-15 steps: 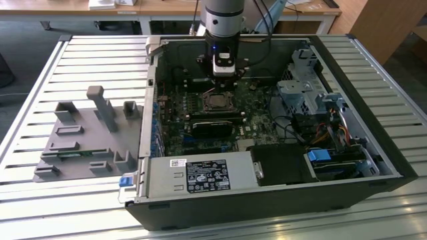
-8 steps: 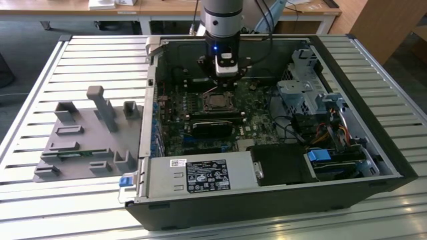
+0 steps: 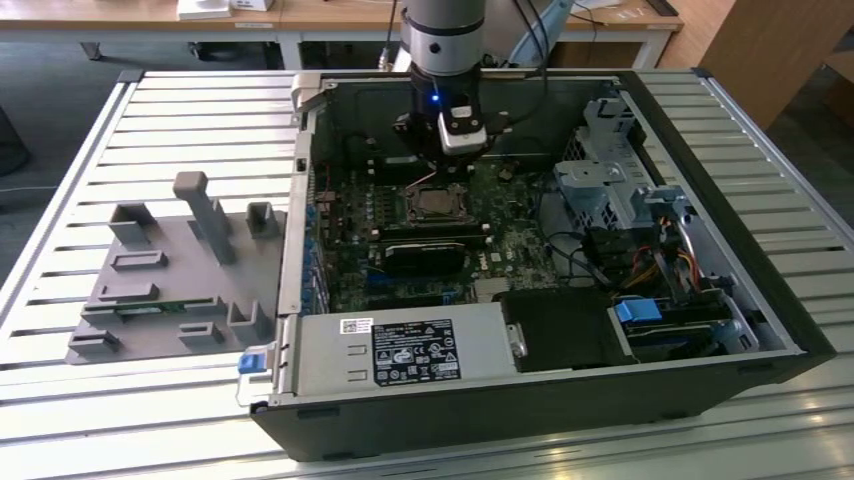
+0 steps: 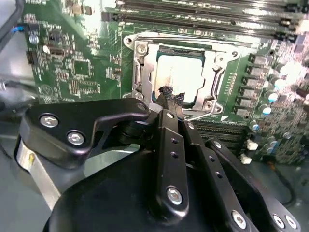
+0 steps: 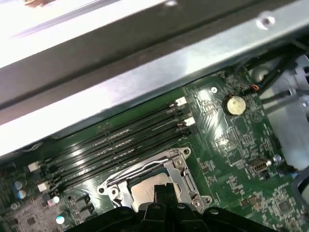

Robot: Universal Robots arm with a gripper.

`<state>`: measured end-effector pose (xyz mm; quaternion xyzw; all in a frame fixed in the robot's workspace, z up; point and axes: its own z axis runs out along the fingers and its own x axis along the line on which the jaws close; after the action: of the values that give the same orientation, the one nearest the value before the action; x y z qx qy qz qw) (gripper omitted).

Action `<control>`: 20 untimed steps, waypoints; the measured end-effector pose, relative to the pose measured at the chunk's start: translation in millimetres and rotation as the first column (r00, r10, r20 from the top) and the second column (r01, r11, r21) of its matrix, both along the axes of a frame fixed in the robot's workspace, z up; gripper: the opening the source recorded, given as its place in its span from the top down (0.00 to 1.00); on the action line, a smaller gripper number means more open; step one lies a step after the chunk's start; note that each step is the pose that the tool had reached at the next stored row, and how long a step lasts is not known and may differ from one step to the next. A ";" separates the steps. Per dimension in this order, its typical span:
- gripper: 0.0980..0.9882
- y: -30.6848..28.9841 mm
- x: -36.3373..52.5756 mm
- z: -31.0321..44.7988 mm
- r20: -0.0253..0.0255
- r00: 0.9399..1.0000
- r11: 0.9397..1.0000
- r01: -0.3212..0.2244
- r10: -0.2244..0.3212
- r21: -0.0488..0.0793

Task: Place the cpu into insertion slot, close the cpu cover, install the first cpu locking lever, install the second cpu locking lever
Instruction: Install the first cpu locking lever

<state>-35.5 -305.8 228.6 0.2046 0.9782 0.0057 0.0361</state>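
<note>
Fingertips pressed together, nothing pinched between them. Gripper tip sits low at socket edge, right by rim of cpu cover. Cover lies flat over cpu. Cpu seated in socket, silvery top showing through window. Thin wire lever just beside fingertips. Memory slots lie past socket. Exterior view: arm reaches down into open computer case on slatted table.

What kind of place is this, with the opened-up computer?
Probably a robotics lab or workshop. A silver-and-black robot arm reaches into an open black metal computer case on a slatted white metal table, a grey plastic parts holder lies beside it, and wooden desks stand behind.
</note>
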 end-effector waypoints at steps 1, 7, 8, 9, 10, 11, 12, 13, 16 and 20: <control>0.99 0.0 0.0 -0.1 0.000 1.000 1.000 -0.018 0.018 0.000; 0.99 0.0 0.0 -0.7 0.000 0.992 0.992 -0.127 0.127 0.000; 0.99 0.0 -0.1 -0.7 0.000 0.990 0.990 -0.140 0.140 0.000; 0.99 0.0 -0.3 -0.8 0.000 0.989 0.989 -0.150 0.150 0.000; 0.99 0.0 -0.7 -0.8 0.000 0.987 0.987 -0.158 0.158 0.000; 0.99 0.0 -1.2 -1.0 0.000 0.986 0.986 -0.164 0.164 0.000; 0.99 0.0 -2.1 -1.1 0.000 0.986 0.986 -0.166 0.166 0.000; 0.99 0.2 -2.7 -1.2 0.000 0.986 0.986 -0.166 0.166 0.000; 0.99 1.2 -3.4 -1.5 0.000 0.985 0.985 -0.172 0.172 0.000; 0.99 1.7 -3.5 -2.1 0.000 0.974 0.974 -0.228 0.228 0.001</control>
<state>-39.1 -304.1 226.6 0.0910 0.9952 0.0103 0.0351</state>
